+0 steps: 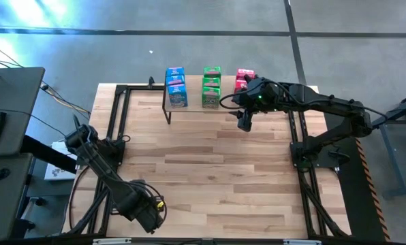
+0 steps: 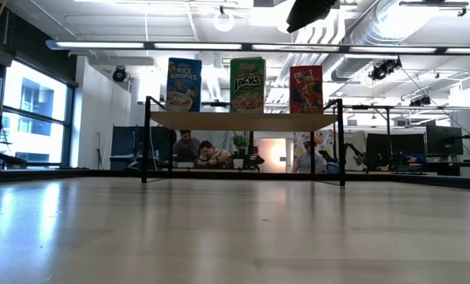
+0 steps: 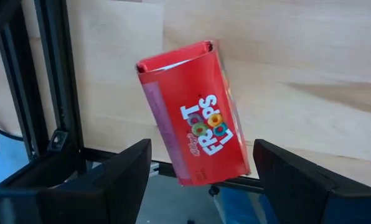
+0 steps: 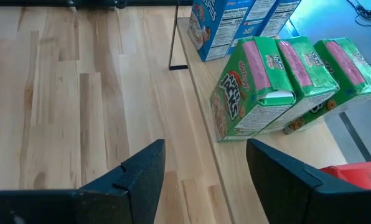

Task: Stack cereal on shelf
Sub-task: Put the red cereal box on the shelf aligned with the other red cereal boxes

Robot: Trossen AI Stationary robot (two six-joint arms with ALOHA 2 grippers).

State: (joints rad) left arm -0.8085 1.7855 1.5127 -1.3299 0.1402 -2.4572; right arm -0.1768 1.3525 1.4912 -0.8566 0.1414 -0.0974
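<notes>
With the blue, green and red cereal rows on the shelf (image 1: 189, 107) along the table's far edge, the left gripper (image 3: 201, 174), fingers wide around a lone red box (image 3: 195, 112), should probably close squarely on its sides, while the right gripper (image 4: 204, 180) hangs open-fingered beside the green boxes (image 4: 285, 78).

The tabletop (image 1: 210, 170) lies bare across the middle and lower part of the high view, so there is wide passage there. At upper centre the shelf (image 1: 196, 107) is crowded: blue boxes (image 1: 176, 87), green boxes (image 1: 211, 86) and red boxes (image 1: 242, 78) stand in three rows with narrow gaps between. The right end effector (image 1: 244, 121) hangs at the shelf's right end, its fingers spread, blocking that side. The left end effector (image 1: 152, 214) sits at lower left, by the tabletop's edge.
</notes>
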